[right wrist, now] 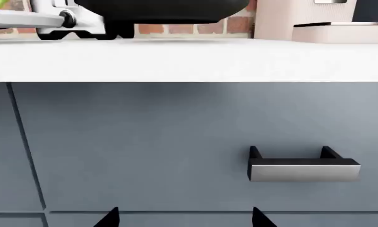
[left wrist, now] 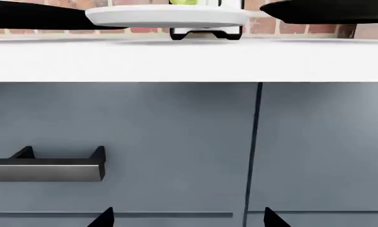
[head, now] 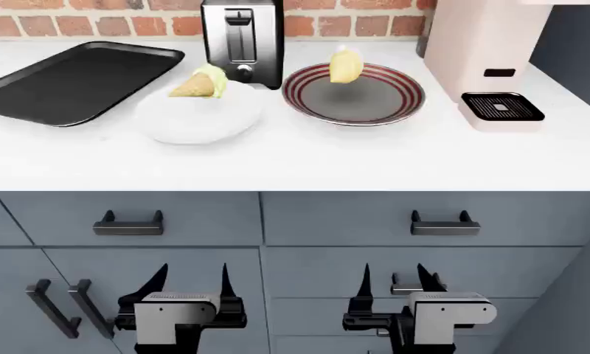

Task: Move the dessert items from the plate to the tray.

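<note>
Cones on two round plates, tray beside

Waffle cone [head: 203, 82] with pale green scoop lies on the smooth white plate [head: 177, 122]; the pale yellow cone [head: 345, 66] is at the striped plate [head: 374, 103]. Flat black tray [head: 79, 80] with rounded corners sits on the white table [head: 295, 158]. Left claw [head: 189, 284] and right claw [head: 397, 284] hang low, both spread open

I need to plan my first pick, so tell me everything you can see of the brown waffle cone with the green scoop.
The brown waffle cone with a pale green scoop lies tipped on its side at the back edge of the plain white round plate, its pointed tip towards the flat black rectangular tray and its scoop towards the silver toaster. It looks whole. Only the plate touches it; neither pincer is near it.
</note>
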`<state>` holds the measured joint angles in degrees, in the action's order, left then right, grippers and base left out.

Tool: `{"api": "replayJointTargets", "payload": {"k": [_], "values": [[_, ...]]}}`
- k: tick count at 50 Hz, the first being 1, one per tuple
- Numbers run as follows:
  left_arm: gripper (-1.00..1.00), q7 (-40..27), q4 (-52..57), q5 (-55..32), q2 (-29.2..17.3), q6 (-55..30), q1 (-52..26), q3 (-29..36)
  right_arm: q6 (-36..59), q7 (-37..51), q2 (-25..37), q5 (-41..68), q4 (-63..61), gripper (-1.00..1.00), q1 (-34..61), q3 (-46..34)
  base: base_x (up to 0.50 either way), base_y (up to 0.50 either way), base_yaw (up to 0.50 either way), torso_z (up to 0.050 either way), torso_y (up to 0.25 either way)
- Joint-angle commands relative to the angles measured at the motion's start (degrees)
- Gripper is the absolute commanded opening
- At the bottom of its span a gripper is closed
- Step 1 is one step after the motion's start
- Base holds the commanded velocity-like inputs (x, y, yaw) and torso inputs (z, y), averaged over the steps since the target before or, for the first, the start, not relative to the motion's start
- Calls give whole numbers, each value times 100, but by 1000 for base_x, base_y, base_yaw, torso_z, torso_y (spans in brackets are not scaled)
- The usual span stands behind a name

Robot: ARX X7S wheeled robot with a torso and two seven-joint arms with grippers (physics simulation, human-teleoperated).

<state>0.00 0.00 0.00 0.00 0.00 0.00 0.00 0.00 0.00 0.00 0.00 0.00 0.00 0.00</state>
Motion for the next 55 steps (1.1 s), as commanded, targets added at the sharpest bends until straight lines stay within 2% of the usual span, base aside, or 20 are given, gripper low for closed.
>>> {"api": "replayJointTargets", "payload": {"k": [1,11,18,42,55], "values": [[100,-112,-4,-103,-88,-3,-7,95,-25,120,92,40,12,100,0,-141,0,0,0,0,0],[100,-382,34,-148,-259,77,15,341,-145,336,263,96,69,100,27,-378,0,0,0,0,0],[100,-441,105,-274,-326,30,33,414,-247,408,340,154,113,100,35,-469,0,0,0,49,0],[100,-920,22,100,-514,179,34,755,-399,570,511,313,105,100,7,-674,0,0,0,50,0],[100,-956,237,-58,-600,139,111,865,-327,728,613,352,-141,100,-49,-751,0,0,0,50,0]]}}
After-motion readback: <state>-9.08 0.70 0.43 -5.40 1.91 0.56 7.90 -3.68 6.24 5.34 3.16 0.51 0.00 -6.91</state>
